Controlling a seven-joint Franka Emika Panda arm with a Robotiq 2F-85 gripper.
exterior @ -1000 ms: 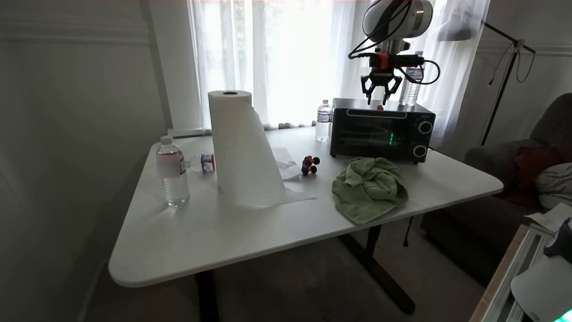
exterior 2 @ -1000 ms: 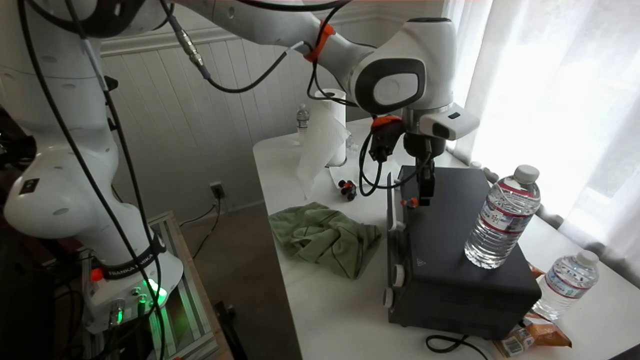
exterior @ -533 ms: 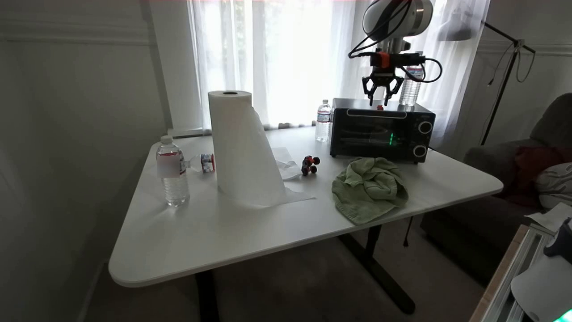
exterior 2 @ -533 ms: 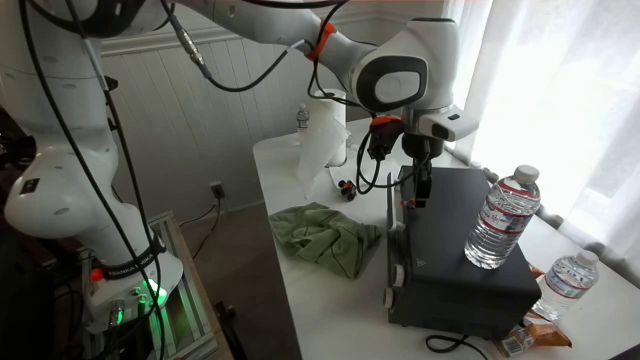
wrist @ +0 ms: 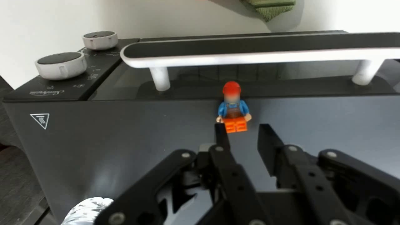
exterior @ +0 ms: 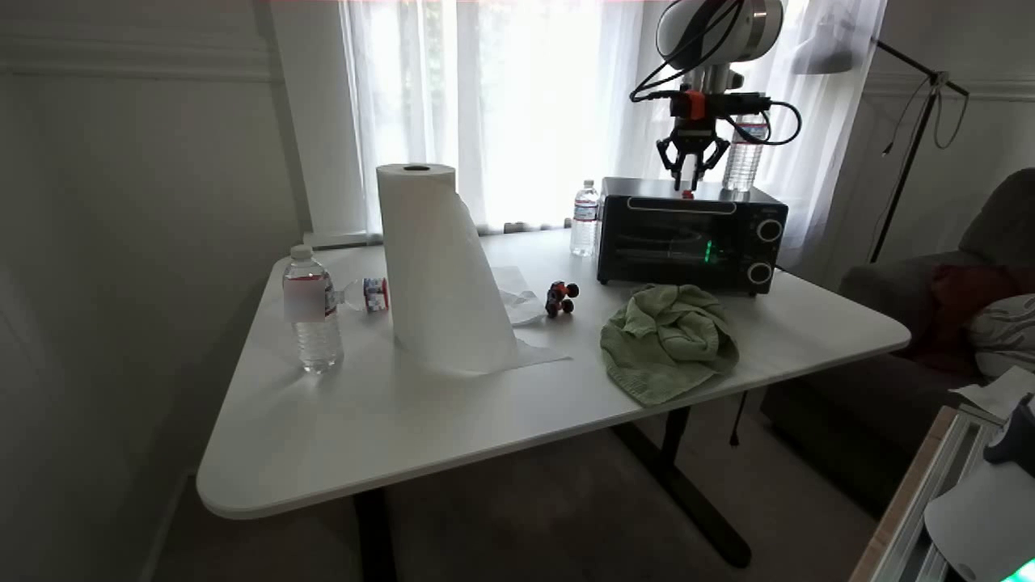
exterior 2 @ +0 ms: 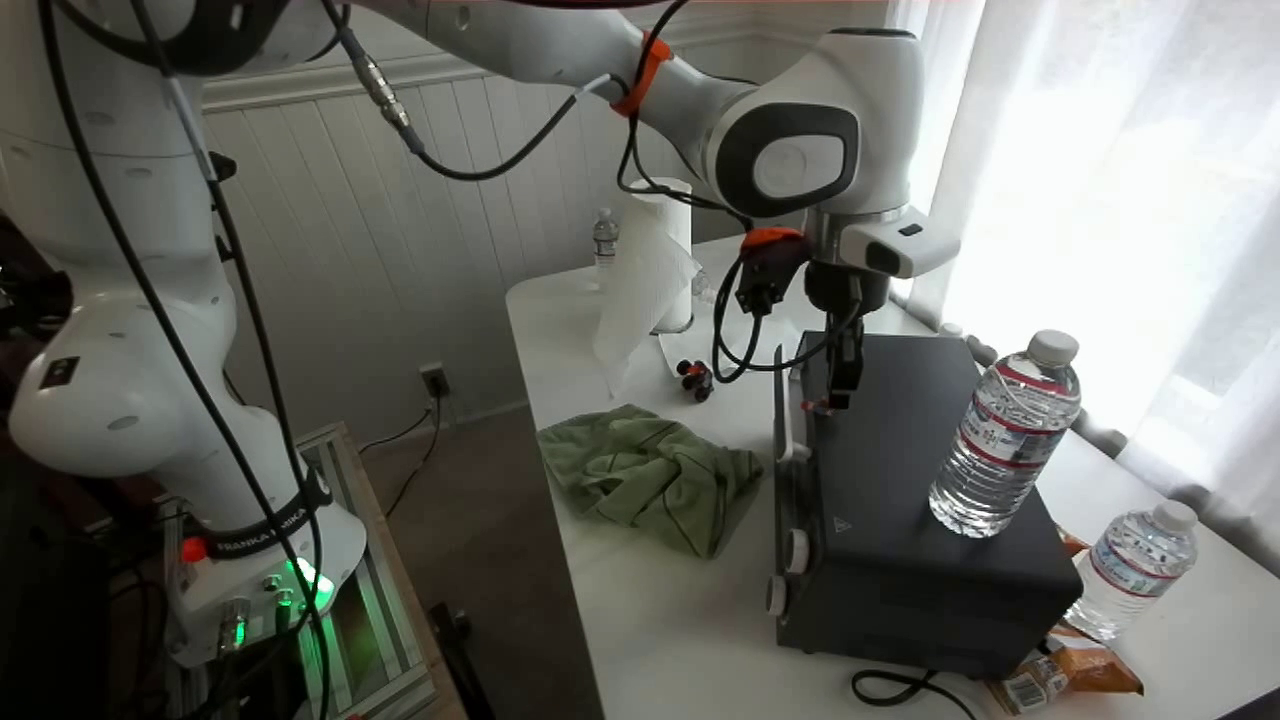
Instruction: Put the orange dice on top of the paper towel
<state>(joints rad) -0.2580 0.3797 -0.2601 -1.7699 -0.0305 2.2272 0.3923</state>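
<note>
No orange dice shows in any view. A small toy figure [wrist: 233, 109] with red cap, blue arms and orange legs lies at the front edge of the toaster oven's top; it also shows in both exterior views [exterior: 687, 194] [exterior 2: 818, 407]. My gripper [wrist: 243, 125] is partly open and empty just above the oven; it also shows in both exterior views [exterior: 686, 186] [exterior 2: 843, 400]. In the wrist view its left fingertip overlaps the figure's legs; contact cannot be told. The paper towel roll [exterior: 428, 267] stands upright on the table, also seen in an exterior view [exterior 2: 645, 270].
The black toaster oven [exterior: 687, 242] carries a water bottle [exterior 2: 1005, 440]. A green cloth [exterior: 671, 339] lies before it. A toy car [exterior: 560, 299] and a loose paper sheet [exterior: 517, 283] lie between roll and oven. More bottles [exterior: 313, 323] [exterior 2: 1135, 570] stand on the white table [exterior: 364, 436].
My gripper's fingers have drawn closer together. The hand has stayed nearly in place over the oven. The toy figure, the roll and the other things have not visibly moved.
</note>
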